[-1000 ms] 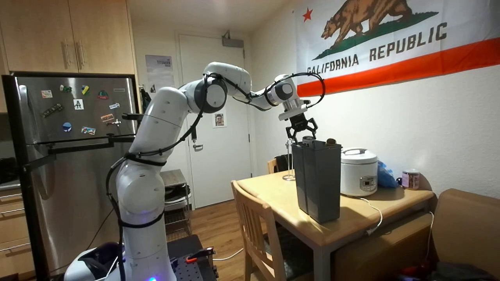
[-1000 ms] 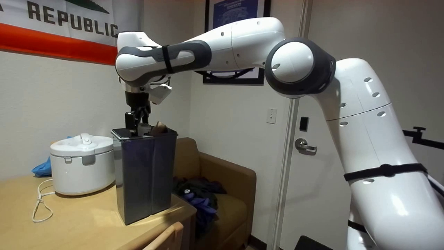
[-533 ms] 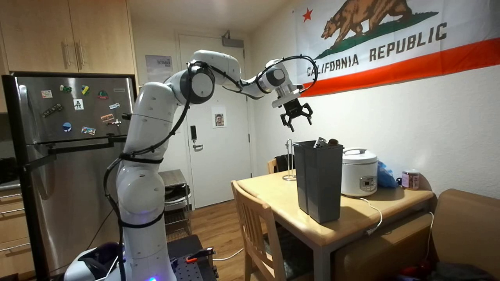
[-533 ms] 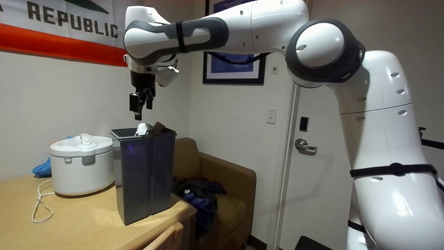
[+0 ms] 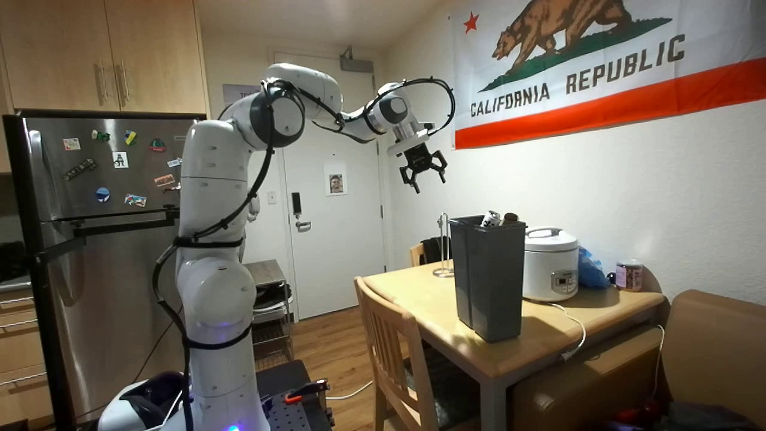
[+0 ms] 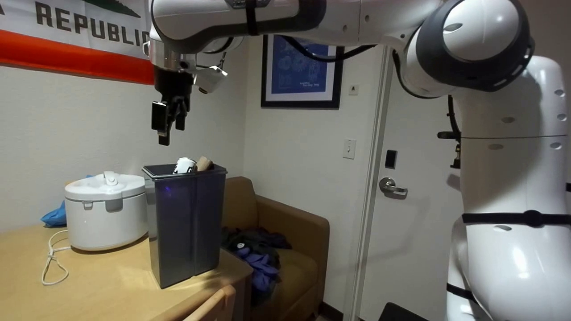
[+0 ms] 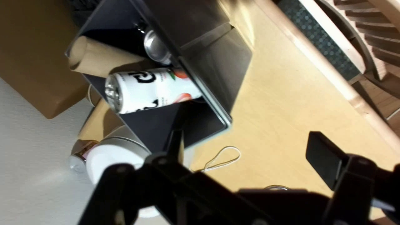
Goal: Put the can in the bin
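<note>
The white can [image 7: 153, 89] with black letters and peach pictures leans tilted in the mouth of the dark grey bin [image 7: 215, 65], one end sticking up past the rim. The can shows above the rim in both exterior views [image 5: 491, 219] [image 6: 184, 165]. The tall bin [image 5: 488, 281] stands upright on the table; it also shows in an exterior view [image 6: 178, 227]. My gripper [image 5: 430, 185] is open and empty, up and to the side of the bin and apart from the can. In the wrist view the gripper [image 7: 246, 140] has its fingers wide apart with only table between them.
A brown cardboard tube [image 7: 103, 57] and a silver can end [image 7: 156, 47] are in the bin beside the can. A white rice cooker [image 5: 549, 263] stands close to the bin. A wire stand [image 5: 443, 251] is behind it, and a wooden chair [image 5: 389, 335] is at the table [image 5: 413, 287].
My gripper was down at the bin's mouth around the can. It has let go, risen and drawn back towards the arm's base. The can has tipped over and stays in the bin's mouth.
</note>
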You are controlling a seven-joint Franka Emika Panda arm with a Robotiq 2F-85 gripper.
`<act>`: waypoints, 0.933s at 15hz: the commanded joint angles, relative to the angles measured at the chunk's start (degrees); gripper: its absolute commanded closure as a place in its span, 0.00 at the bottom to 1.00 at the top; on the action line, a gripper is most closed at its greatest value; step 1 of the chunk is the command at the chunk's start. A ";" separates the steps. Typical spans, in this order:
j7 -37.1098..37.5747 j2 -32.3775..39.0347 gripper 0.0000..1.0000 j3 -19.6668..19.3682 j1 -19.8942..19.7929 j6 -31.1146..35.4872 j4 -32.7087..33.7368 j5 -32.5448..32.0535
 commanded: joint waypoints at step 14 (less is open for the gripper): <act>8.64 -4.10 0.00 2.66 1.02 1.85 -23.80 17.13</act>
